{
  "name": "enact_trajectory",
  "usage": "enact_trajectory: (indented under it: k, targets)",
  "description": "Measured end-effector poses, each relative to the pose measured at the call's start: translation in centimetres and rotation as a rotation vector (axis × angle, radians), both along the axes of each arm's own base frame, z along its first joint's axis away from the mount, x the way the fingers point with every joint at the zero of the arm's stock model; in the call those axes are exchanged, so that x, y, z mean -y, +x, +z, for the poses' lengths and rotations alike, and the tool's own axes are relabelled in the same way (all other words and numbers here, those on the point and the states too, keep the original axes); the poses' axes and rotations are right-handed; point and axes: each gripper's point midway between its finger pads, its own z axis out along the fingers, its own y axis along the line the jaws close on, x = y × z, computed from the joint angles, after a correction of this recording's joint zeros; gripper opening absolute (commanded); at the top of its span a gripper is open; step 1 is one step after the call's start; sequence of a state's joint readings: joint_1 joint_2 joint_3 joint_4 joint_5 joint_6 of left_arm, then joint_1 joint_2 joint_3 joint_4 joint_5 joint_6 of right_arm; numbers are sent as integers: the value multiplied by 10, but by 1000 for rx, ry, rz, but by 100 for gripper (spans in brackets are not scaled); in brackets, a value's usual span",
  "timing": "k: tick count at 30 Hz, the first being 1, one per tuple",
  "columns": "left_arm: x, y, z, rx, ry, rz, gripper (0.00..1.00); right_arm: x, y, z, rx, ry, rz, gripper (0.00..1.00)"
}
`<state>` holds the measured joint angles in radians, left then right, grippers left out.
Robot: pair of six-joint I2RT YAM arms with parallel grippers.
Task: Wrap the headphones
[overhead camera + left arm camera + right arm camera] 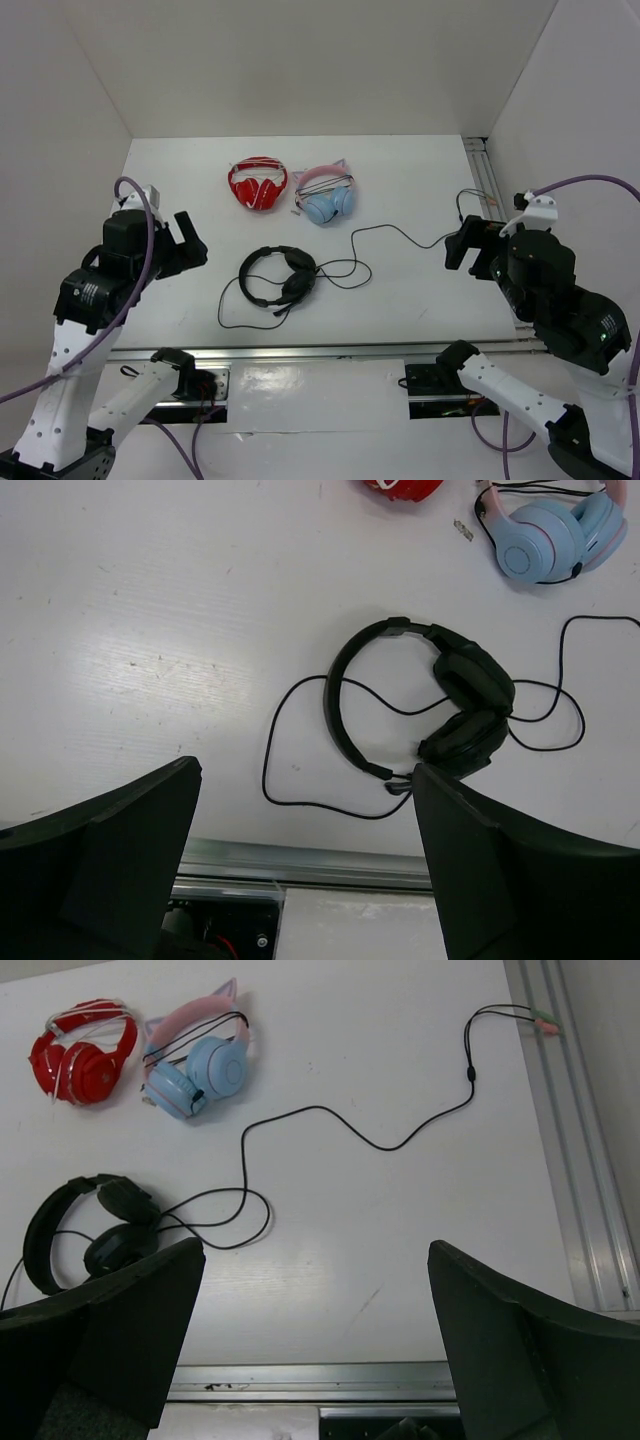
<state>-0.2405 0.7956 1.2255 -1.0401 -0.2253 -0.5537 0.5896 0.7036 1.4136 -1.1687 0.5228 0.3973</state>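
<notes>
The black headphones [281, 274] lie flat on the white desk [420, 300], in the lower middle of the top view; the headband is to the left and the two earcups are together on the right. Their thin cable [395, 231] makes loose loops on both sides of them; then it runs to the right and upward, and its plug end lies beside the metal rail [487, 185] at the right edge of the desk. Above them, in the upper middle, the red headphones [258, 186] and the blue and pink cat-ear headphones [326, 197] sit just beside each other. The left gripper [190, 245] hovers at the left of the frame and the right gripper [466, 246] at the right; both are spread wide and hold nothing, well apart from the earcups.
</notes>
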Motion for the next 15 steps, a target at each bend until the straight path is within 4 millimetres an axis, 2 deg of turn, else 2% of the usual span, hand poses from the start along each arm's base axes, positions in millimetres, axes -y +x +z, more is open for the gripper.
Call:
enact_trajectory:
  k: [4, 7, 10, 11, 12, 15]
  targets:
    - [10, 9, -5, 14, -33, -31, 100, 0, -1, 0, 8, 0, 6, 100]
    - [19, 17, -27, -20, -68, -40, 100, -3, -1, -7, -5, -7, 24, 100]
    - [29, 31, -59, -88, -113, -21, 100, -11, 0, -18, -25, -5, 62, 100]
    - [36, 40, -80, -134, -138, -15, 100, -15, 1, -21, -28, 1, 75, 100]
    - [39, 42, -88, -152, -152, -9, 100, -18, 2, -25, -34, 6, 91, 100]
    - [51, 57, -142, -273, -187, 14, 100, -30, 2, -31, -34, 32, 143, 100]
